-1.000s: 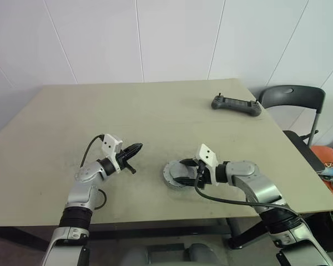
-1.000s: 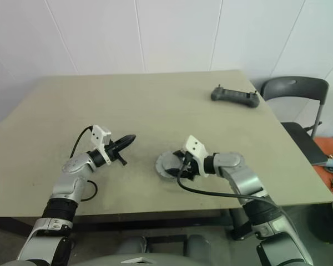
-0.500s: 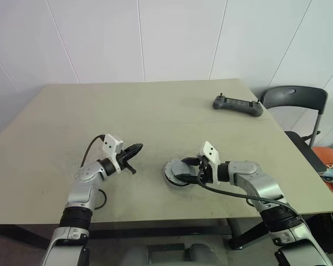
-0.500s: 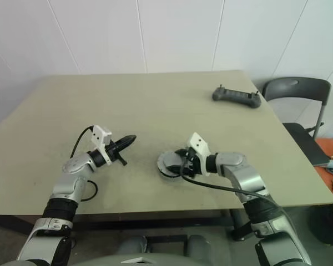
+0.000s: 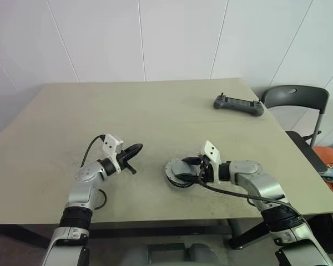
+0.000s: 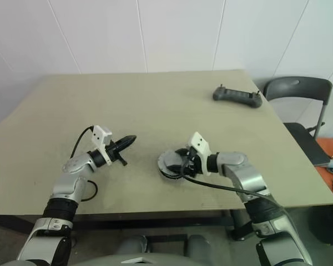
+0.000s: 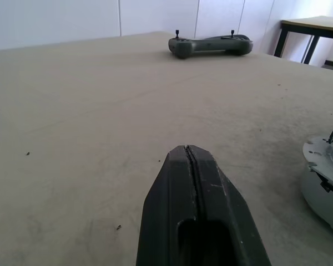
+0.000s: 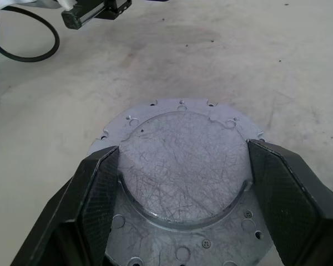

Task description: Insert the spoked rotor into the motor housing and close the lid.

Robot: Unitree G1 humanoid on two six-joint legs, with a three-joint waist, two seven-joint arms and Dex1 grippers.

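Note:
The motor housing [image 5: 176,178] is a gray round puck near the table's front edge, also seen at the side of the left wrist view [image 7: 324,177]. On top of it lies a flat gray lid [image 8: 183,188] with small holes round its rim and a raised round centre. My right gripper [image 8: 183,151] reaches in from the right, and its two black fingers [image 8: 100,188] press on opposite sides of that raised centre. The left gripper [image 5: 136,149] hangs shut and empty just above the table, to the left of the housing. The spoked rotor is hidden.
A dark gray hand controller [image 5: 238,104] lies at the table's far right corner. A gray chair [image 5: 293,98] stands beyond the right edge, with orange items [image 5: 332,166] on the floor side. The table's front edge [image 5: 155,221] runs close below both grippers.
The right wrist has rolled slightly while staying on the lid. The left arm has kept still.

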